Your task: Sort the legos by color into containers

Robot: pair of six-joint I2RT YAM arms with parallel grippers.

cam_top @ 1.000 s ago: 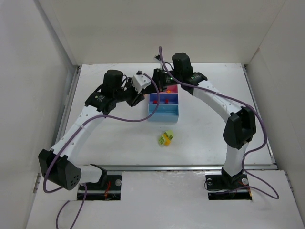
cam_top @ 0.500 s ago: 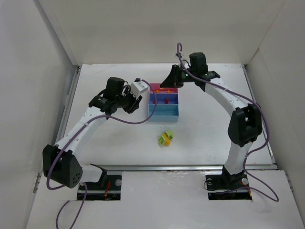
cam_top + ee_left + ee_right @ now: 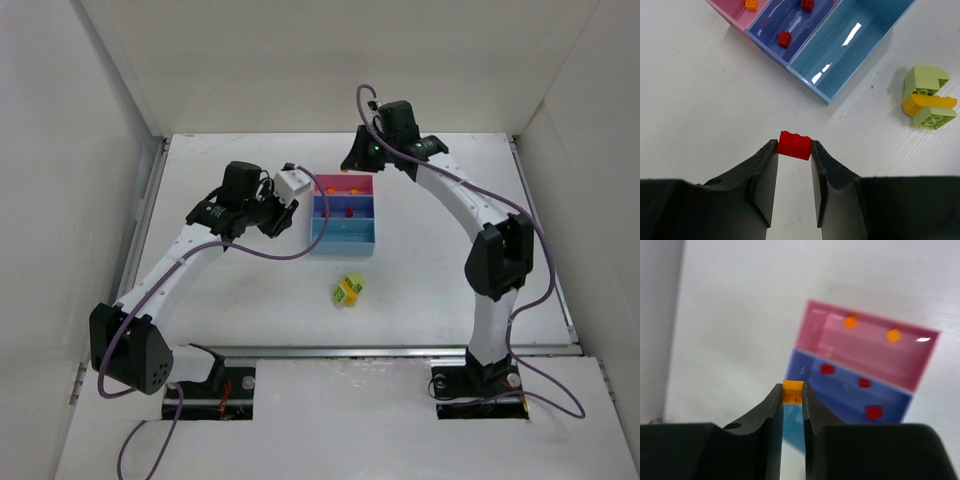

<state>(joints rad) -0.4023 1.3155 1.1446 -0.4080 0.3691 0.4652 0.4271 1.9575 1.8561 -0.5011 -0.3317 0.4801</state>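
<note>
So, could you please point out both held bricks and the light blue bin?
red brick [image 3: 795, 145], left wrist view, its front face.
orange brick [image 3: 792, 391], right wrist view, its visible face.
light blue bin [image 3: 842, 59], left wrist view, bare floor.

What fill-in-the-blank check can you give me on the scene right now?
The left fingers grip a brick coloured ____.
The right fingers grip a brick coloured ____.
The pink bin holds ____ orange bricks.
The empty bin is ____ blue.
Missing: red; orange; two; light.

surface: white table [image 3: 250, 290] | on it: three-bin tray [image 3: 343, 249]; lime-yellow brick cluster [image 3: 348, 290]
</note>
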